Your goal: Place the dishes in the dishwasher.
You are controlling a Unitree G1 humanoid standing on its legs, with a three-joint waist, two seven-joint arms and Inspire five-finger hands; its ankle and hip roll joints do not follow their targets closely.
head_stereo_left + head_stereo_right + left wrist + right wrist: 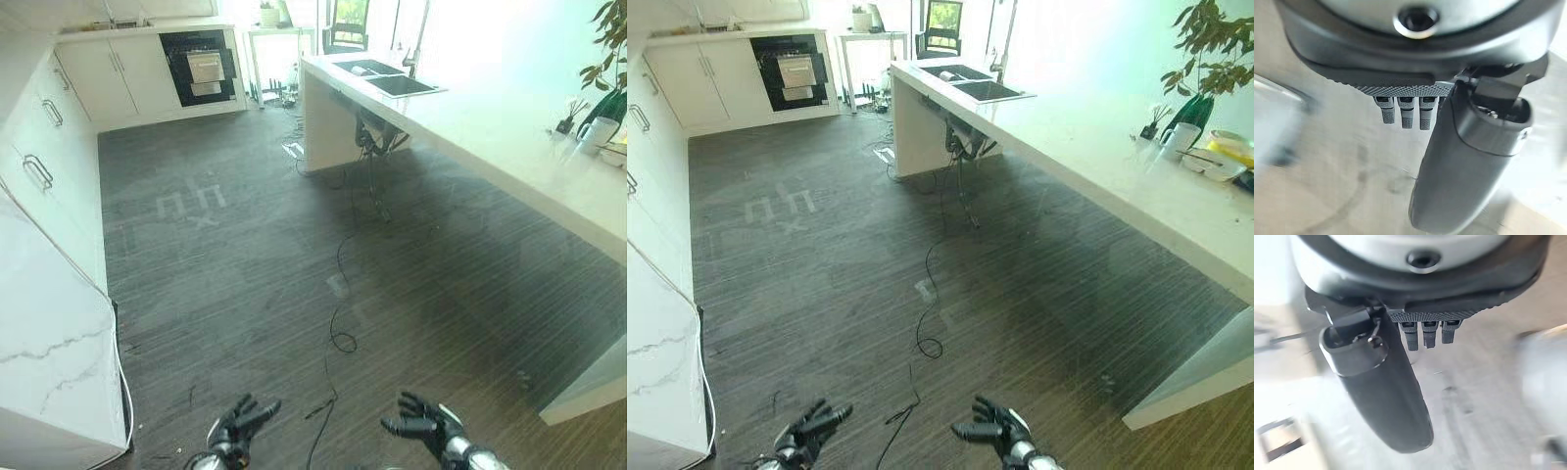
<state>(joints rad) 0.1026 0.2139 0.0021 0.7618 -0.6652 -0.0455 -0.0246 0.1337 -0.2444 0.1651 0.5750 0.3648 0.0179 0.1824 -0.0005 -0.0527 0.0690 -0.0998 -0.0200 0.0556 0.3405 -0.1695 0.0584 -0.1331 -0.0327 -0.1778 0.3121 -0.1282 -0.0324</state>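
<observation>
Far off, dishes (pixel 1213 157) on counter (pixel 1097 166), well beyond both empty hands (pixel 1004 429).

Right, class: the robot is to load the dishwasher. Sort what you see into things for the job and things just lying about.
For the job:
dishes and white cup on the counter
left hand, open, holding nothing
right hand, open, holding nothing

Just about:
potted plant
sink
oven
chair
white cabinets
</observation>
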